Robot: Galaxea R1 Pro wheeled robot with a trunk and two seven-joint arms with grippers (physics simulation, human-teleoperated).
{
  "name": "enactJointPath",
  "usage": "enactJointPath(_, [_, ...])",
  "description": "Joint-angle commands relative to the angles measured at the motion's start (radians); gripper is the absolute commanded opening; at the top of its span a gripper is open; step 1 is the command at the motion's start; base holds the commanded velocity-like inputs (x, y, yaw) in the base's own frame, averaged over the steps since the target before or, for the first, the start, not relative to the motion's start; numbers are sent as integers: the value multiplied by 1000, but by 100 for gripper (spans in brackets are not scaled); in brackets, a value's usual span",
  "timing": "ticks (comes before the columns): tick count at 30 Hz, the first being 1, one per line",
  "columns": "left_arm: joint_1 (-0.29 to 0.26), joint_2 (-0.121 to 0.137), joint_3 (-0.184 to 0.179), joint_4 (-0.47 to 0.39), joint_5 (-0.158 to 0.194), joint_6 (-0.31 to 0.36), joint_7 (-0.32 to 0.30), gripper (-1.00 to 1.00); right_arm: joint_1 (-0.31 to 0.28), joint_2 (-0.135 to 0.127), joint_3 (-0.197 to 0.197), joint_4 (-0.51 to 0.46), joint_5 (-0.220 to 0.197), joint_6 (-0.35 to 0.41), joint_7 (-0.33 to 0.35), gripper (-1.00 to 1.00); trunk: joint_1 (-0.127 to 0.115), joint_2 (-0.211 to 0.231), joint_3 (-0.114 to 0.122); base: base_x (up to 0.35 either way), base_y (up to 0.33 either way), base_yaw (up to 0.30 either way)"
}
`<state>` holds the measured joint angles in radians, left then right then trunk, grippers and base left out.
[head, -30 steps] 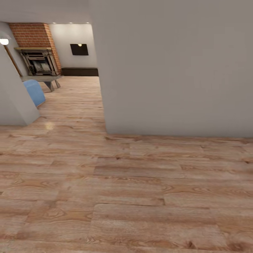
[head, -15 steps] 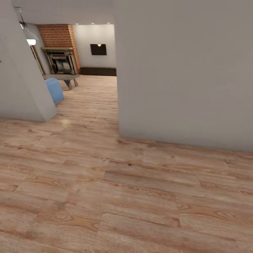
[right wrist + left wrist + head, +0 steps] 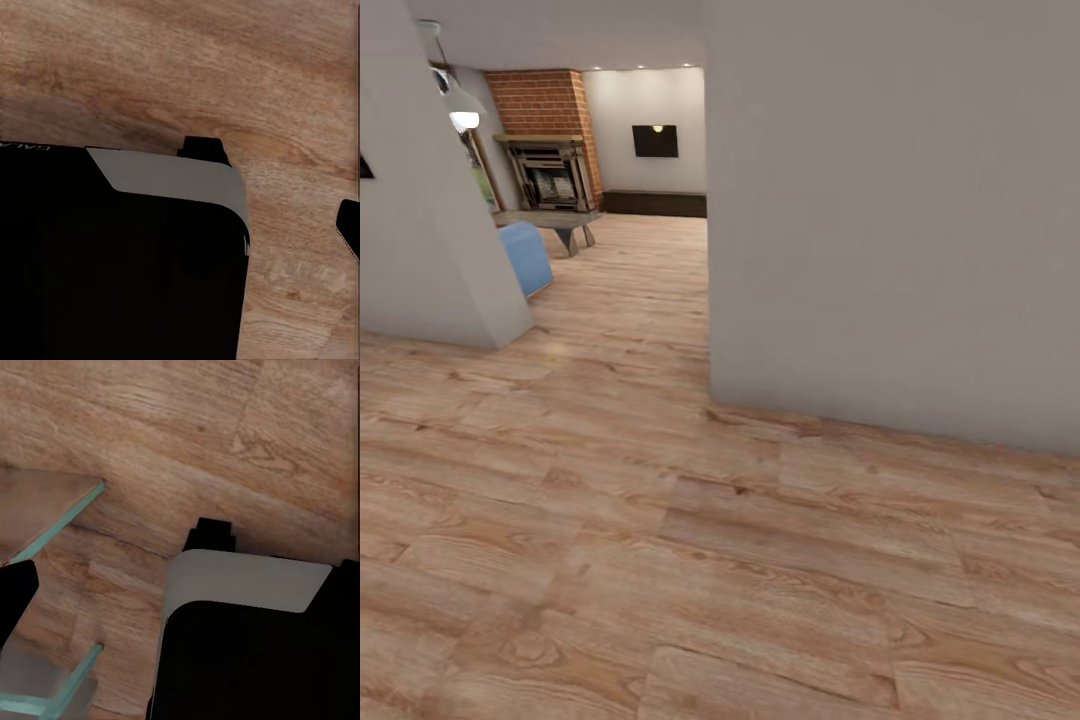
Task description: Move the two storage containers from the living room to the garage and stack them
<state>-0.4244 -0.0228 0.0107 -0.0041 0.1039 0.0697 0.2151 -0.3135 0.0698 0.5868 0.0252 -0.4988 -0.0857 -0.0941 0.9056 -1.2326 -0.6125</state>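
Part of a storage container is in view. Through an opening ahead in the head view I see part of the living room (image 3: 630, 250): light wood planks, a brick fireplace (image 3: 545, 130) and the end of a blue sofa (image 3: 525, 258). In the left wrist view my left gripper (image 3: 101, 566) hangs over the wood planks, a dark finger at the left edge against the glassy, teal-edged container. In the right wrist view, a dark piece (image 3: 351, 229) at the picture's edge may be a finger of my right gripper; its state is hidden.
A broad grey wall (image 3: 890, 220) blocks the right half ahead, its corner at the opening. Another grey wall (image 3: 420, 250) bounds the opening's left. A low grey table (image 3: 555, 218) stands before the fireplace. My own dark base (image 3: 247, 652) shows under both wrists.
The whole head view has shifted: the opening and both walls now sit further right in the picture, so the camera has moved. More of the left wall shows.
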Motion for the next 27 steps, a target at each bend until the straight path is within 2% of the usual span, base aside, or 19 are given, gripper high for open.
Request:
enactJointPath(1, [0, 0, 0, 0, 10, 2, 3, 100, -1, 1, 9, 3, -9, -5, -1, 100, 1, 0, -1, 322, 0, 1])
enactJointPath(27, [0, 0, 0, 0, 10, 2, 3, 100, -1, 1, 9, 3, -12, -4, -1, 100, 1, 0, 13, 322, 0, 4])
